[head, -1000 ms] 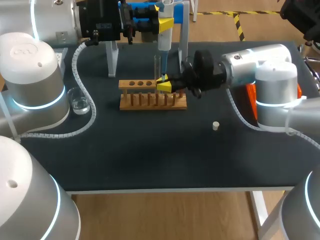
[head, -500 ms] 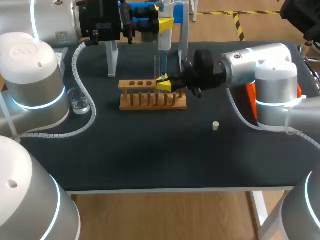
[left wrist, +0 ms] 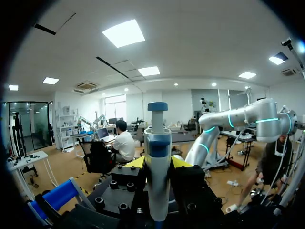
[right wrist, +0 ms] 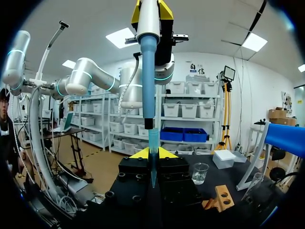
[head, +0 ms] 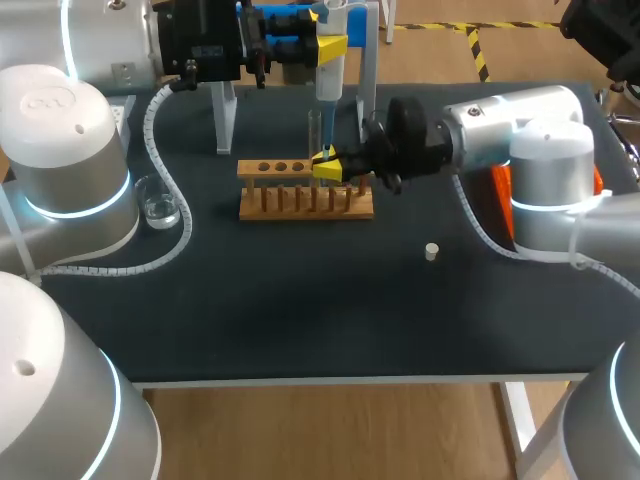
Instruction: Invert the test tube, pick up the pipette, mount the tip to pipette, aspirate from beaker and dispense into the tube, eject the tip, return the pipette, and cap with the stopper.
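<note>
My left gripper (head: 333,45) is shut on the white and blue pipette (head: 328,75), holding it upright above the wooden rack (head: 290,200). In the left wrist view the pipette (left wrist: 157,143) stands between the yellow tips of the left gripper (left wrist: 157,162). My right gripper (head: 328,167) reaches in sideways just over the rack. It is shut on the pale blue tip (right wrist: 152,157) at the pipette's (right wrist: 147,47) lower end. A clear test tube (head: 313,128) stands upright in the rack right behind it. The beaker (head: 157,203) sits to the left and the small white stopper (head: 432,251) lies to the right.
A white pipette stand (head: 222,120) rises behind the rack. An orange object (head: 500,190) lies partly hidden behind my right arm. From the right wrist view the beaker (right wrist: 200,172) and the rack's end (right wrist: 220,198) lie ahead of the gripper.
My right gripper has stayed still at the pipette tip. The left arm and the pipette have stayed put.
</note>
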